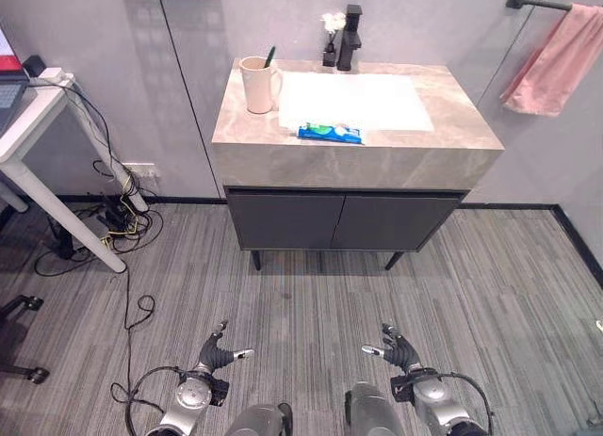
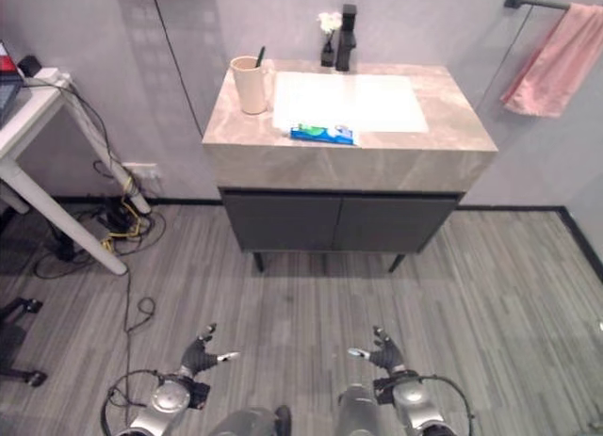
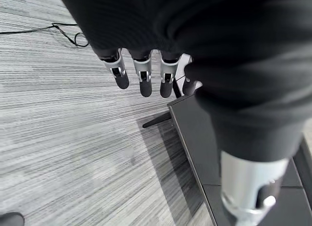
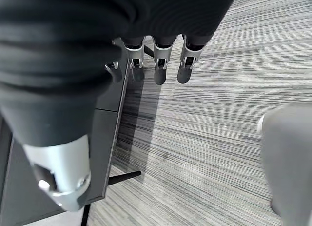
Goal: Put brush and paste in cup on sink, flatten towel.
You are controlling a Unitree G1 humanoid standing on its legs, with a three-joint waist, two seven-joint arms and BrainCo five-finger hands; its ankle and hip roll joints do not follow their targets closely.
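Toothbrush (image 1: 270, 56) is already standing in cup (image 1: 258, 84) on sink worktop (image 1: 462, 125); toothpaste tube (image 1: 330, 132) is lying at basin's front edge. Pink towel (image 1: 556, 61) is hanging bunched. Left hand (image 1: 219, 353) and right hand (image 1: 398, 347) are hanging relaxed, empty, well short. Next: walk in, grab tube.

Black faucet (image 1: 350, 39) behind the basin, white desk (image 1: 24, 135) at left — tangled cables (image 1: 113, 219) beneath

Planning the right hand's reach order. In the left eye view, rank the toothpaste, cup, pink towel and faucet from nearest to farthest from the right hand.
From the right hand, low at the view's bottom:
1. Toothpaste, at the counter's front edge.
2. Cup, on the counter's left side, with the brush in it.
3. Faucet, at the back wall, and pink towel, hanging far right: too close to call.
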